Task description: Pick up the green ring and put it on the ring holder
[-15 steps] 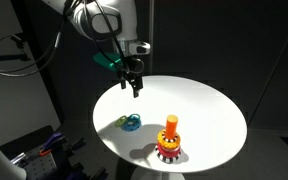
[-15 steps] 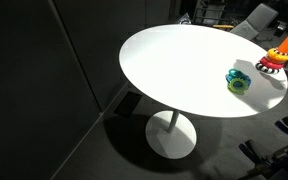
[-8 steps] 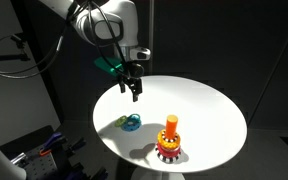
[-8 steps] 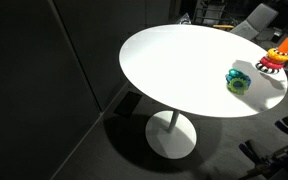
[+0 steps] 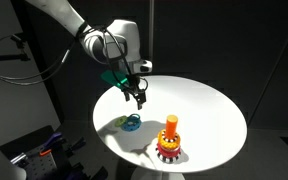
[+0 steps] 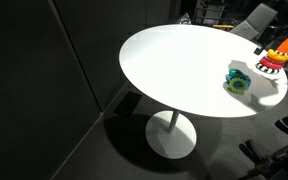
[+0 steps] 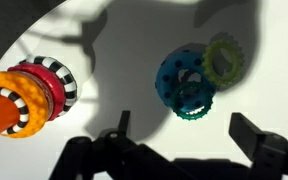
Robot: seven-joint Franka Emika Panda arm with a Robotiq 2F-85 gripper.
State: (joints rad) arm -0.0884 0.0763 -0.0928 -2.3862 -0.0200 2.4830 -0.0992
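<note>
The claw (image 7: 180, 130) was seen wide open and empty, held above the white round surface (image 5: 199, 105) with nothing between its fingers (image 7: 120, 124). Just ahead of it in the wrist view, the green ring (image 7: 192, 108) was found lying flat in a small cluster. It overlapped the blue spotted ring (image 7: 176, 75), with the smaller yellow ring (image 7: 225, 58) touching that pair. The ring holder (image 7: 46, 88) was set well apart to one side, its orange peg (image 7: 2, 115) upright. The approach step was judged to be in hand. Next, a descent over the green ring's free edge would be called for, so that it alone is pinched.
</note>
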